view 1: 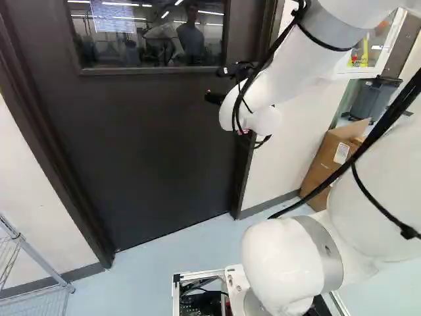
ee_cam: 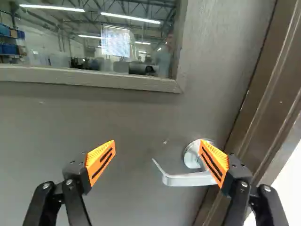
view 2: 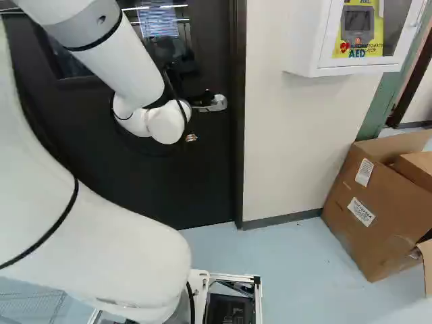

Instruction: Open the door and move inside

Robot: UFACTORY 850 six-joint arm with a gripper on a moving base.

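Handle (ee_cam: pixel 188 179) on door (ee_cam: pixel 131 117), below window (ee_cam: pixel 84 42); box (view 2: pixel 368 209) right of door.

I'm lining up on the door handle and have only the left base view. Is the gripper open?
Observer: Yes, the gripper is open, its orange pads well apart.
Operator: What kind of handle is it?
Observer: A silver lever handle, its free end pointing into the gap between the pads as the wrist view looks.
Operator: Is either pad over it?
Observer: One pad partly hides its round base in the wrist view; I can't tell whether they touch.
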